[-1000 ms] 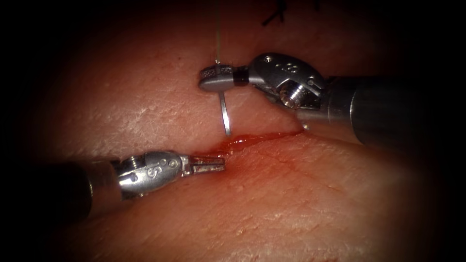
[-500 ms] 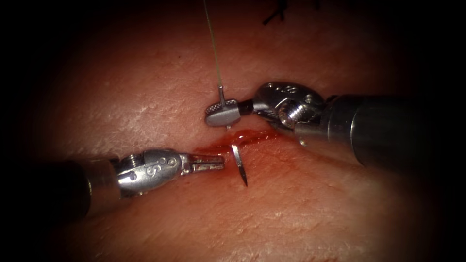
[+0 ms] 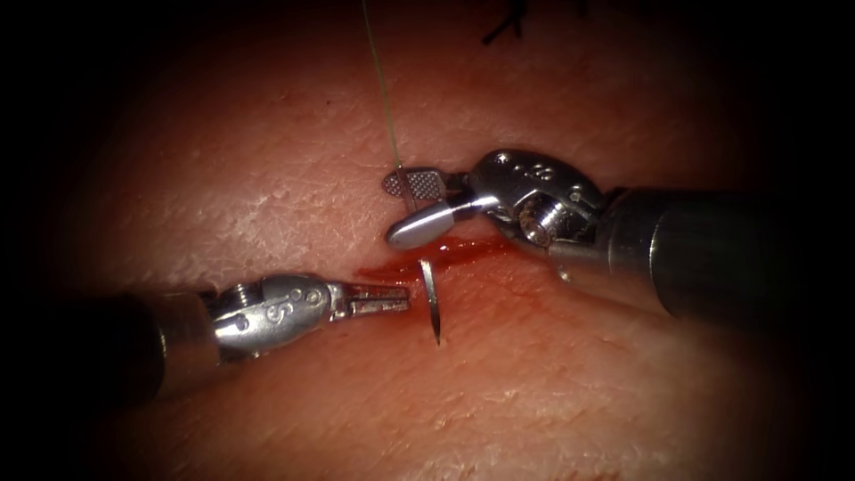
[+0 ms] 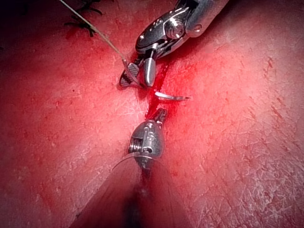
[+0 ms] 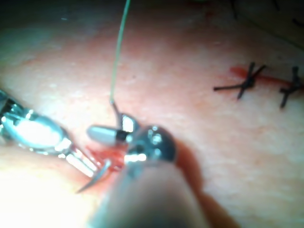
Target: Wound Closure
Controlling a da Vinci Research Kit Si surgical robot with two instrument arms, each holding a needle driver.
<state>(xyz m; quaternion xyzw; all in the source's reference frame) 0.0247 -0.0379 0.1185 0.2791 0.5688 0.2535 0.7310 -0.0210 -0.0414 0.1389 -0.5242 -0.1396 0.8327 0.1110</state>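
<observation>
The curved needle (image 3: pixel 432 307) is in the tissue. Its pointed end sticks out of the near lip of the cut (image 3: pixel 463 251), and its tail end rises on the far lip between the jaws of my right tool (image 3: pixel 394 210). Those jaws stand open, so the needle is not clamped. The thread (image 3: pixel 378 80) runs up and away from the tail. My left tool (image 3: pixel 405 299) lies shut and holds nothing, its tips just left of the needle's point. The left wrist view shows the needle's point (image 4: pixel 173 97) just beyond the left tool (image 4: pixel 160 114), with the open right tool (image 4: pixel 137 81) farther off.
Red fluid (image 3: pixel 392 267) wets the cut around the needle. Finished dark stitches (image 3: pixel 508 27) sit on a separate line well behind the cut, also seen as dark stitches (image 5: pixel 247 83) beside the thread (image 5: pixel 121 47). The right shaft (image 3: pixel 712 258) lies low over the tissue.
The right tool swung down and drove the needle in at the far lip; the point came out on the near lip. Its jaws then opened. The left tool stayed put.
</observation>
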